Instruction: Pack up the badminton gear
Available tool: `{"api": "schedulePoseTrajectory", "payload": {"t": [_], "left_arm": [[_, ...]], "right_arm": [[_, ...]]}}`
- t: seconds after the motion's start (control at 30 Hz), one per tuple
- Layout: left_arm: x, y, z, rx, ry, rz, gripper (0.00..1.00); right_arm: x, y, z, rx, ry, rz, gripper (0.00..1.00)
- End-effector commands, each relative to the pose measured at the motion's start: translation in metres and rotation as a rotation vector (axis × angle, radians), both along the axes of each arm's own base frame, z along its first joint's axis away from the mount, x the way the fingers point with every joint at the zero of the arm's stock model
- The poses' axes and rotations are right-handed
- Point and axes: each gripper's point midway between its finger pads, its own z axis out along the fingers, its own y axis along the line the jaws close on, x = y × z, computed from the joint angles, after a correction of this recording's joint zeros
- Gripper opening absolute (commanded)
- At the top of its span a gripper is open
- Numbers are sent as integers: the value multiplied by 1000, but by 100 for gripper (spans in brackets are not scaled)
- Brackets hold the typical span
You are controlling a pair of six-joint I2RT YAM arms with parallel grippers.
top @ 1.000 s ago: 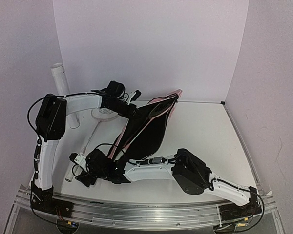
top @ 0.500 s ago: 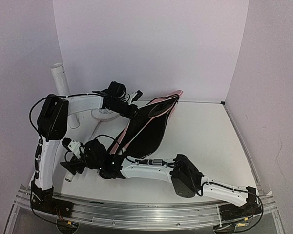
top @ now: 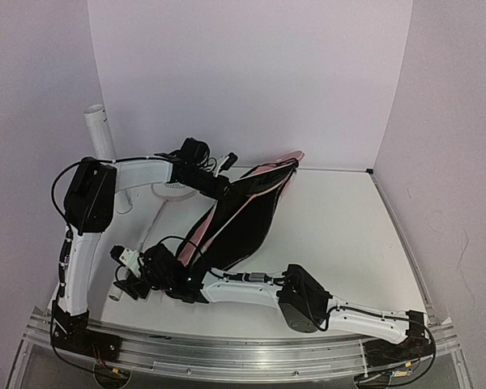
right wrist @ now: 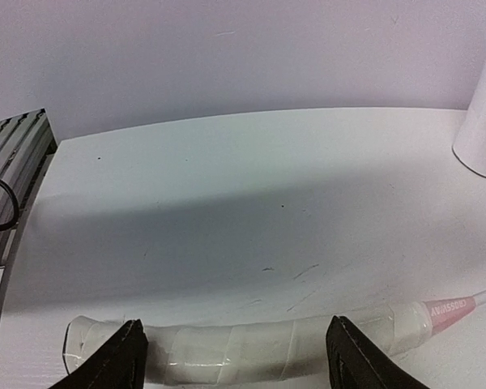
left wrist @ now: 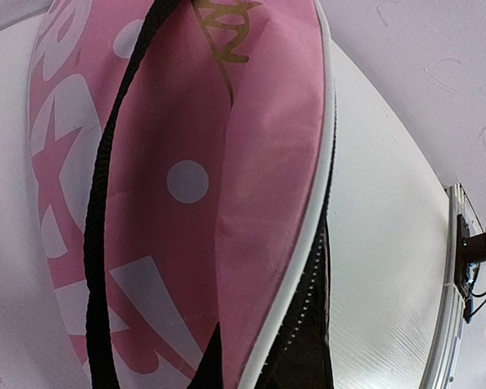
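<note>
While the bag [top: 251, 219] is pinched by the closed left fingers [top: 221, 186], the racket handle [right wrist: 251, 348] is shown lying across the lower frame, just beyond the wide-open, empty right fingers [right wrist: 125, 361].

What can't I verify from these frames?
- Left end effector: fingers mostly outside the left wrist view, which the pink bag fills; overhead, its wrist covers them.
- Bag contents: interior black overhead.
- Racket head: cut off in the right wrist view; left arm partly covers it overhead.
- Shuttlecocks: visible nowhere.
</note>
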Motion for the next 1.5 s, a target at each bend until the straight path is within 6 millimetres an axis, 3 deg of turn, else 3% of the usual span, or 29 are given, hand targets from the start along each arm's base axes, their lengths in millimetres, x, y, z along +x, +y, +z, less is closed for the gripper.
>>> {"api": "schedulePoseTrajectory", "payload": {"t": [0.0,0.27,0.4,0.47,0.63,0.7,0.77,0.87,0.93,1.0,1.1,1.17,1.23,1.37,1.47], "left_arm": [[11,1,14,-6,-86,4,0],[9,1,19,-13,-95,-3,0],[9,1,21,-18,-98,-5,0],[12,0,25,-19,-112,-1,0],[18,0,34,-6,-189,-14,0],[20,2,32,11,-194,-5,0],[18,4,28,20,-185,0,0],[17,5,27,11,-176,11,0],[19,3,29,2,-170,19,0],[21,2,31,-2,-168,26,0],[23,2,35,-5,-172,33,0],[22,2,36,-6,-169,33,0],[21,1,35,-5,-164,30,0],[17,-2,32,2,-154,23,0],[15,-3,31,4,-151,20,0]], "right_arm": [[13,-35,-16,-240,3,-178,70],[22,-109,7,-399,-34,-465,68],[18,-130,22,-401,-16,-517,69],[12,-123,36,-363,23,-490,69],[-16,-81,70,-244,78,-305,73],[-27,-72,95,-168,74,-258,74],[-29,-76,127,-90,99,-285,75],[-16,-118,173,-1,174,-460,75],[-4,-165,200,59,203,-618,74],[3,-212,210,111,237,-758,74],[17,-281,212,163,243,-947,79],[36,-318,194,149,321,-1032,90],[66,-344,174,142,428,-1095,94],[122,-367,132,63,557,-1118,96],[150,-374,110,26,617,-1118,94]]}}
